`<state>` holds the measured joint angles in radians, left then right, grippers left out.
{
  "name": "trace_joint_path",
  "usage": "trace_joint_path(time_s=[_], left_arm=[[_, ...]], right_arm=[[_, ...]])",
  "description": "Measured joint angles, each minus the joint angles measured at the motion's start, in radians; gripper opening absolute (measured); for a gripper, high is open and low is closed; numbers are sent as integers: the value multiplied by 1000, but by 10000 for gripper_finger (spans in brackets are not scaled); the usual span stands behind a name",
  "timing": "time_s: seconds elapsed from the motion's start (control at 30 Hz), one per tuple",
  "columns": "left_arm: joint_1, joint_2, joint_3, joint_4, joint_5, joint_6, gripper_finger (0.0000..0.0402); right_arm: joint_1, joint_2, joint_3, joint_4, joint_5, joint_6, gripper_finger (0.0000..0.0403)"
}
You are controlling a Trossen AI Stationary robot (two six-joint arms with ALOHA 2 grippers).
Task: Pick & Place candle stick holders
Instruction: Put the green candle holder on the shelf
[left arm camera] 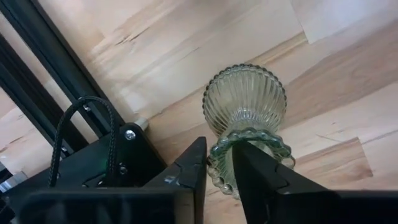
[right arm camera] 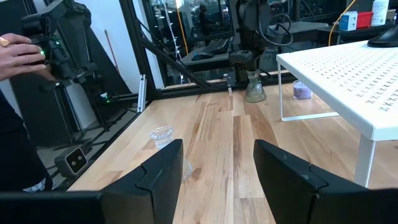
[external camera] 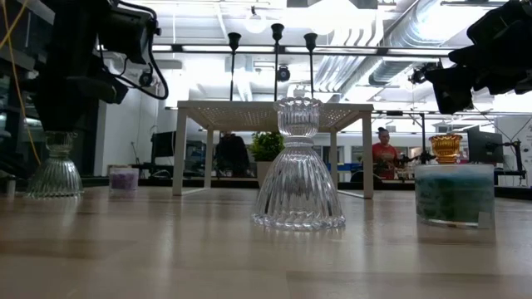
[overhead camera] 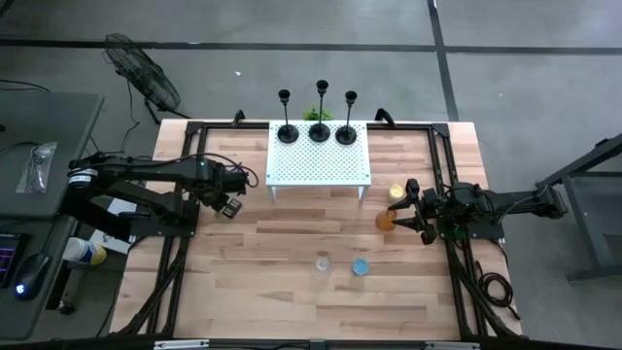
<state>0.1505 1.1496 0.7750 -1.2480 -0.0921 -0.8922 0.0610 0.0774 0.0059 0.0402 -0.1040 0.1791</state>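
Three black candlesticks stand on the white perforated stand at the table's far side. My left gripper is closing on a clear ribbed glass holder left of the stand. A purple cup stands on the table beside it. My right gripper is open and empty, up above the table, beside the orange cup and the yellow cup. A clear glass holder and a blue cup stand near the table's middle front. My left gripper has the holder's beaded top rim between its two fingers, one finger over the opening and one outside the rim. The fingers come from above, pointing down. The holder stands upright, its ribbed base on the table.
The white stand's legs stand between the two arms. Black frame rails run along the table's left and right sides. Bare wood lies along the table's near edge. A person's hand shows beyond the table in the right wrist view.
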Motion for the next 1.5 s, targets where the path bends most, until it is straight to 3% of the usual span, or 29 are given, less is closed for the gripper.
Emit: trace_joint_path(time_s=[0.17,0.53,0.77,1.17,1.5], left_arm=[[0,-2,3,0,12,6,37],[0,-1,5,1,20,36,31],[0,2,66,-28,25,76,19],[0,1,253,-97,39,114,18],[0,0,535,-223,14,156,18]], right_arm=[[0,0,0,0,0,0,191],[0,0,0,0,0,0,191],[0,0,0,0,0,0,191],[0,0,0,0,0,0,191],[0,0,0,0,0,0,191]])
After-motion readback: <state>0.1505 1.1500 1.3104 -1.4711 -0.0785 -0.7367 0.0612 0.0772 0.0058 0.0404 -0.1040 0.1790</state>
